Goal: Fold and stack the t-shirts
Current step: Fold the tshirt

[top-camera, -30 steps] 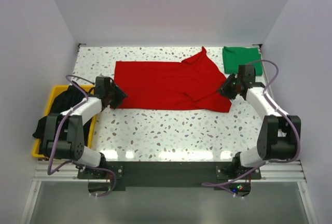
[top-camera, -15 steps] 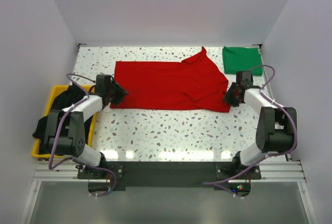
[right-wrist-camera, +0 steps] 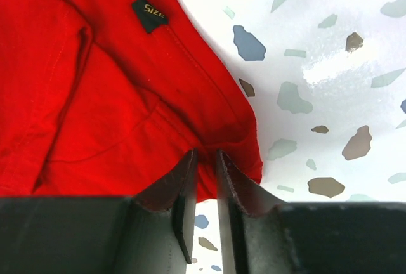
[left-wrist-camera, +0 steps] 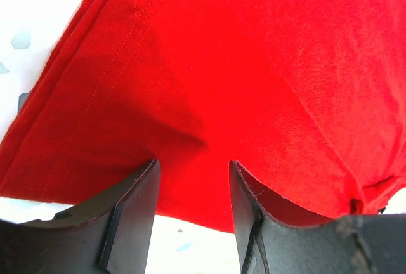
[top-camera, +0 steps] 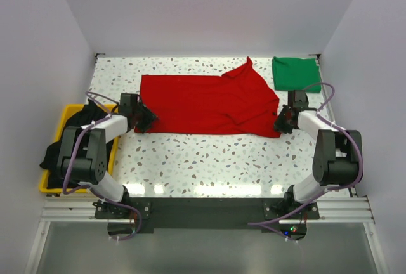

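The red t-shirt (top-camera: 209,103) lies spread across the middle of the table, one sleeve bunched at its back right. My left gripper (top-camera: 147,122) is at its near-left corner. In the left wrist view its jaws (left-wrist-camera: 193,163) stand open and wide, with the red hem (left-wrist-camera: 254,65) lying between the tips. My right gripper (top-camera: 279,123) is at the near-right corner. In the right wrist view its narrow jaws (right-wrist-camera: 206,153) pinch a puckered fold of red cloth (right-wrist-camera: 95,96). A green t-shirt (top-camera: 295,73) lies folded at the back right. A black t-shirt (top-camera: 76,122) lies in the bin.
A yellow bin (top-camera: 63,117) stands at the table's left edge and holds the black cloth. White walls close in the back and both sides. A black size label (right-wrist-camera: 151,13) shows on the red cloth near the right gripper. Speckled tabletop (top-camera: 209,160) shows in front of the shirt.
The right gripper has come down to the shirt's near-right corner and its jaws have narrowed onto the cloth. The left gripper has barely moved at the near-left corner.
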Robot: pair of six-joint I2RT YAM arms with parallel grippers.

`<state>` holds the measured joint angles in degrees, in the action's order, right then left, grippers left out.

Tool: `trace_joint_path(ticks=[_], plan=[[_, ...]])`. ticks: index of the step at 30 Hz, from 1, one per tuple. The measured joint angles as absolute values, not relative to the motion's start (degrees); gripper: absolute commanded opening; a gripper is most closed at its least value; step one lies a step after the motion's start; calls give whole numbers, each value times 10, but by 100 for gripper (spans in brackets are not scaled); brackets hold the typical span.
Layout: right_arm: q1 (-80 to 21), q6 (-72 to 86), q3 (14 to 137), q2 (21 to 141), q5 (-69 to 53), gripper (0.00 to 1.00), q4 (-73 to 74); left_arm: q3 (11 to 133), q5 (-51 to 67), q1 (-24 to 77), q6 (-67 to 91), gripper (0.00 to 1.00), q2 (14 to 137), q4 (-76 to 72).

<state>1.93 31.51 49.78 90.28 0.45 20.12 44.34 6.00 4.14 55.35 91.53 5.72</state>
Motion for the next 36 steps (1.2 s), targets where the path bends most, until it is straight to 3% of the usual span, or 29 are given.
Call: trace_joint_path(ticks=[2, 5, 20, 31, 36], plan=[[19, 312, 498, 904, 3, 4, 202, 445, 59, 41, 554, 52, 917, 57], [19, 308, 503, 904, 3, 0, 206, 447, 58, 42, 554, 52, 919, 60], [19, 282, 613, 915, 25, 0, 267, 459, 42, 42, 555, 53, 923, 86], [19, 269, 626, 996, 61, 0, 288, 459, 42, 42, 555, 53, 923, 86], [19, 270, 622, 992, 63, 11, 291, 459, 45, 42, 552, 54, 922, 83]])
